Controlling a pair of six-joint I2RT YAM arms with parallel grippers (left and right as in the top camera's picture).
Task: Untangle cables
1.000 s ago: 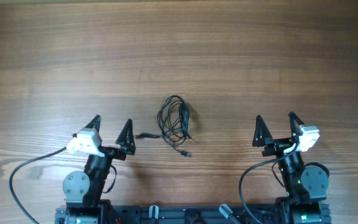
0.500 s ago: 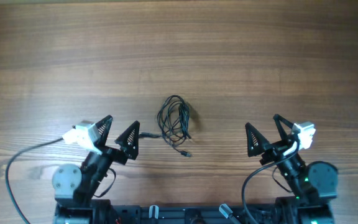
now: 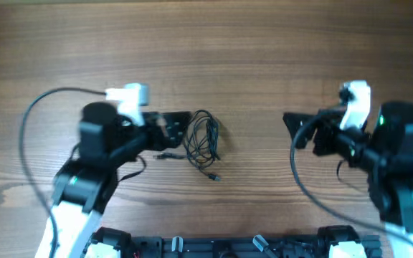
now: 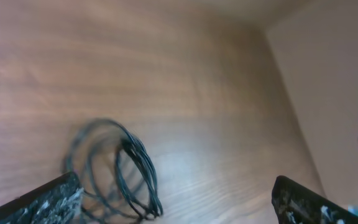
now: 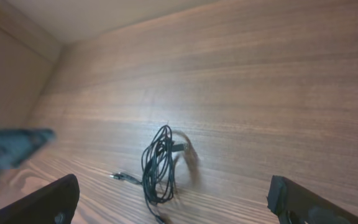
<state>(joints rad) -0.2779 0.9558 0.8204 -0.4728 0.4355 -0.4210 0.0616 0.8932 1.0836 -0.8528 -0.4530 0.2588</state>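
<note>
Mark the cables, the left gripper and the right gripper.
cables (image 3: 202, 135), overhead view, middle of the looped bundle.
left gripper (image 4: 176, 185), left wrist view, midway between its open jaws.
right gripper (image 5: 174, 183), right wrist view, midway between its open jaws.

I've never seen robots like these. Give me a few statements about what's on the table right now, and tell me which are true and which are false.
1. The cables lie in a loose bunch on the wooden table. True.
2. The left gripper is clamped on the cables. False: it is open and holds nothing.
3. The right gripper is open and empty. True.
4. The cables lie nearer the right gripper than the left. False: the left one is close beside them; the right is well apart.
</note>
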